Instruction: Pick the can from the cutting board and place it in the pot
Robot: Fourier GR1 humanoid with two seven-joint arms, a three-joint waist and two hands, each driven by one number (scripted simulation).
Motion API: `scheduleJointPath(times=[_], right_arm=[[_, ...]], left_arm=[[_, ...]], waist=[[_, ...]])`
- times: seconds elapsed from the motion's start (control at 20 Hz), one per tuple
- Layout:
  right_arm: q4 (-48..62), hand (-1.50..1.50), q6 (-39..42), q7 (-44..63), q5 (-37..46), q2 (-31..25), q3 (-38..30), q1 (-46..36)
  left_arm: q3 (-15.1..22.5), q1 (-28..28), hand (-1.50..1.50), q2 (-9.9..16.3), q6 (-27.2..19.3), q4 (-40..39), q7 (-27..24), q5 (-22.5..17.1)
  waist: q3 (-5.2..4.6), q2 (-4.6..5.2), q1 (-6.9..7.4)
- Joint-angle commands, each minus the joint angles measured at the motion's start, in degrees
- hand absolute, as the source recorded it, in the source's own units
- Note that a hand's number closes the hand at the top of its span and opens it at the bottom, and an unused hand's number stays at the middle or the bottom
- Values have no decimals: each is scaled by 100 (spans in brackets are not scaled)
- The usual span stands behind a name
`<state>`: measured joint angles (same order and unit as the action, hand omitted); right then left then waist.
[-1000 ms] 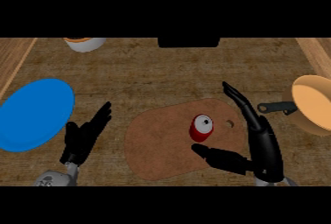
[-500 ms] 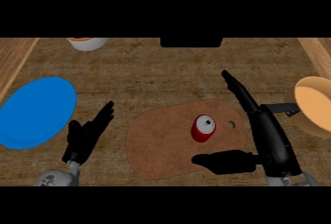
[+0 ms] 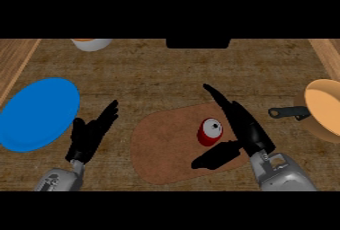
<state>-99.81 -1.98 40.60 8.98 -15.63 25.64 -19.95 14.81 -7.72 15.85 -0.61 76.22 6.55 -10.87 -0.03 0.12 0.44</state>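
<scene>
The left robot hand (image 3: pixel 90 134) is seen resting open, fingers straight, on the brown wooden worktop (image 3: pixel 166 67) just beside the flat round blue plate (image 3: pixel 36 114). Further right, the small red can (image 3: pixel 210 132) is seen standing upright on the rounded brown cutting board (image 3: pixel 169 150). The right robot hand (image 3: pixel 239 130) is spread wide beside it, fingers behind and thumb in front, holding nothing. The can could be knocked aside if the thumb closes early. The orange black-handled pot (image 3: pixel 325 110) is placed far right.
</scene>
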Motion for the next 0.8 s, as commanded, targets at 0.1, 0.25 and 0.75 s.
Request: scheduleJointPath(times=[0.1, 0.25, 0.75], right_arm=[[781, -150, 375, -797, 325, 101, -47, 464], [1246, -150, 340, -1485, 569, 119, -269, 545], [1473, -150, 866, -2689, 24, 272, -1091, 926]], left_arm=[[-119, 133, 0, -132, 127, 86, -27, 188], [-357, 214, 0, -92, 250, -65, -201, 194], [-670, 168, 0, -114, 664, -124, -133, 284]], waist=[[3, -11, -33], [3, -10, -33], [4, -7, -42]])
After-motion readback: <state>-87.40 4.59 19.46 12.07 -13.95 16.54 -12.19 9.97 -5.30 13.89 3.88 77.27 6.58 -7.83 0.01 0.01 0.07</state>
